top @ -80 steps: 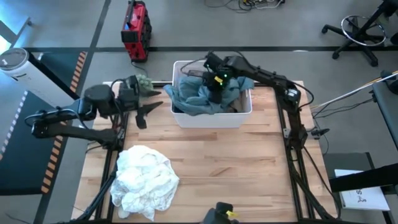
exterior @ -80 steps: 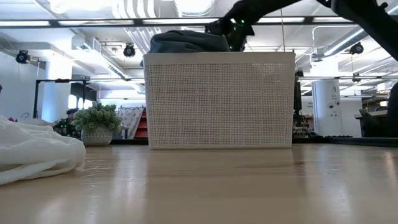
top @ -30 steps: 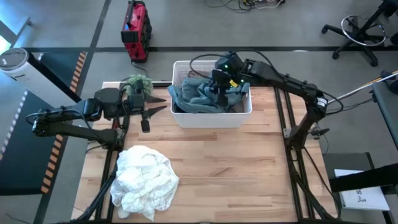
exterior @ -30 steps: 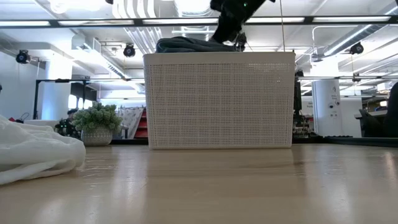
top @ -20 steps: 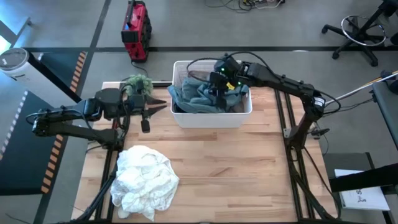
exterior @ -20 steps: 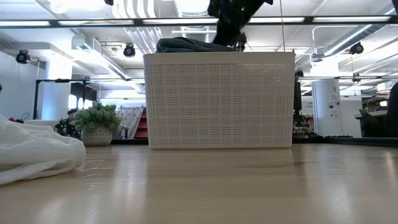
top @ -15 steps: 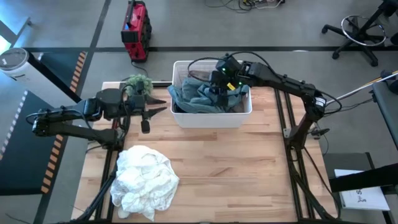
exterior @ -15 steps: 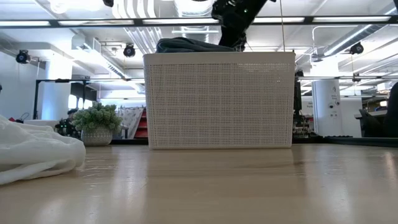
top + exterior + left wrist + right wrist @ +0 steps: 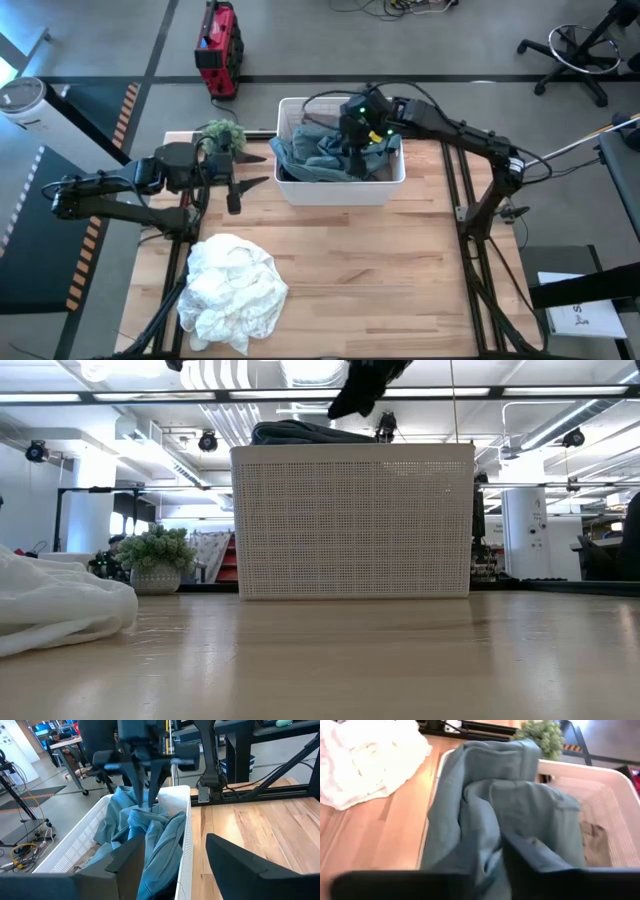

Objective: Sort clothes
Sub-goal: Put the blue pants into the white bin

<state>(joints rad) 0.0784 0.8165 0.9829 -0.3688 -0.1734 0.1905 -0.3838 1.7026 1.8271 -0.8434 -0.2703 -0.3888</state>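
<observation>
Sorting just begun: one garment out on the table, the rest in the bin.

One crumpled white lacy garment (image 9: 232, 290) lies on the wooden table (image 9: 400, 270). One grey-green cloth piece (image 9: 320, 155) fills the white perforated plastic bin (image 9: 340, 190), with one tan piece (image 9: 594, 840) under it; any others are hidden. The right pincer (image 9: 355, 150) hangs over the bin, its narrow-set fingers empty above the grey-green cloth. The left pincer (image 9: 252, 170) waits beside the bin, jaws apart and empty.
</observation>
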